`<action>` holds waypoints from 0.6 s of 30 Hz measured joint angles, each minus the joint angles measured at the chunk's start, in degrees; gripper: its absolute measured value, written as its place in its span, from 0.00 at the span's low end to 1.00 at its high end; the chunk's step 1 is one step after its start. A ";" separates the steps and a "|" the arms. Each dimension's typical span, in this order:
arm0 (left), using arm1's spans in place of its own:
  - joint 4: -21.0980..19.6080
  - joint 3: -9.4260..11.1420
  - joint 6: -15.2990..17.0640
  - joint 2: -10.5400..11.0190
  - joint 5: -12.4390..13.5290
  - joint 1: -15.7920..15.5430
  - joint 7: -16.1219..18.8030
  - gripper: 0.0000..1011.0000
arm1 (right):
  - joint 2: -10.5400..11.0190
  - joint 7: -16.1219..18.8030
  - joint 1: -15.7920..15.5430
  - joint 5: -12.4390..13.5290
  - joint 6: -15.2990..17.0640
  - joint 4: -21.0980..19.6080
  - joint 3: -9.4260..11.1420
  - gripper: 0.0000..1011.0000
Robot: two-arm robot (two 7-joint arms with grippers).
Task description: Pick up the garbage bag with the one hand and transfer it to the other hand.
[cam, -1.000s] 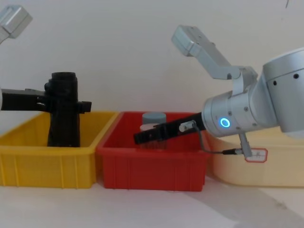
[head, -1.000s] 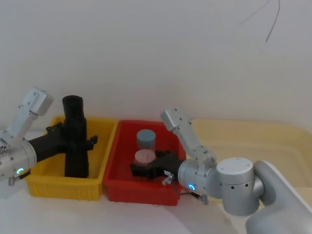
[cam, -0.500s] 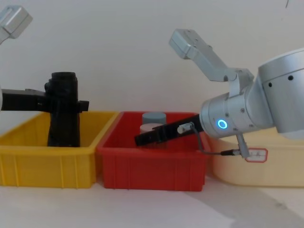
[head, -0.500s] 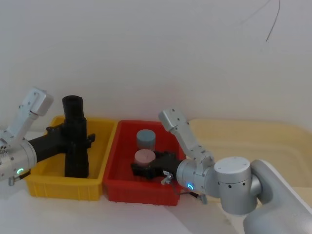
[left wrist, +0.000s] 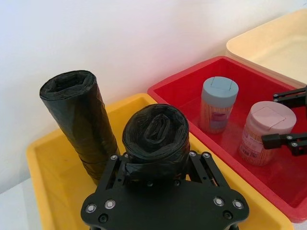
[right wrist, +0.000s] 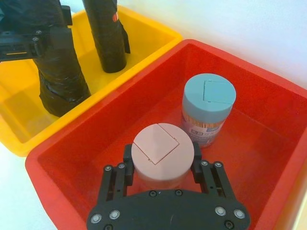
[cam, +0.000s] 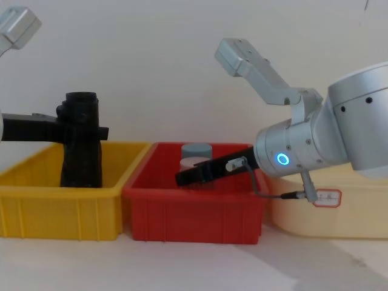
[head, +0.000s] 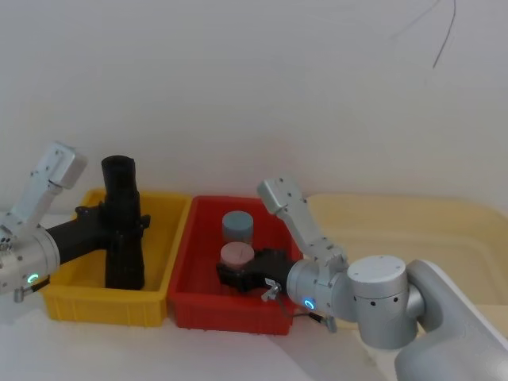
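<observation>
So the garbage bag (head: pixel 125 266) is standing upright in the yellow bin (head: pixel 87 305) at the left end of the table (head: pixel 159 349), wide end down on the bin floor. The left hand (head: pixel 131 225) (green ring on the wrist) comes in sideways from the left. Its two fingers are closing around the bag's upper part, one on each side, and in the left wrist view they look snug against the plastic. There's a second, slimmer black roll (left wrist: pixel 79 120) standing in the same bin just behind the bag, closer to the wall, and nothing is gripping that one. Next bin over is the red bin (head: pixel 230 313), touching the yellow one, with a pink-lidded jar (head: pixel 236 254) near the front and a blue-lidded jar (head: pixel 237 225) right behind it. The right hand (head: pixel 226 274) (blue ring) is reaching down into the red bin from the right. Its fingers are spread about jar-width, one on each side of the pink-lidded jar, and I honestly can't tell if they touch it. The two hands are well apart, a bin each. A beige tray (head: pixel 413 230) sits on the right next to the red bin.
</observation>
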 joint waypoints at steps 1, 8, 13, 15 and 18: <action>0.00 0.00 0.00 0.00 0.00 0.00 0.00 0.44 | 0.00 0.00 0.00 0.00 0.00 0.00 0.00 0.64; 0.00 0.00 0.00 0.00 0.00 0.00 0.00 0.40 | -0.02 0.00 0.02 -0.08 0.00 0.00 0.01 0.64; 0.00 0.00 0.00 0.01 0.00 0.00 0.00 0.38 | 0.27 -0.14 -0.67 -0.23 -0.10 -1.65 0.20 0.64; 0.00 -0.01 0.00 0.00 0.00 0.00 0.00 0.37 | 0.50 -0.30 -1.13 -0.33 -0.29 -2.84 0.35 0.64; 0.00 0.00 0.00 0.01 0.01 0.00 0.00 0.37 | 0.83 -0.58 -1.82 -0.44 -0.55 -4.57 0.60 0.64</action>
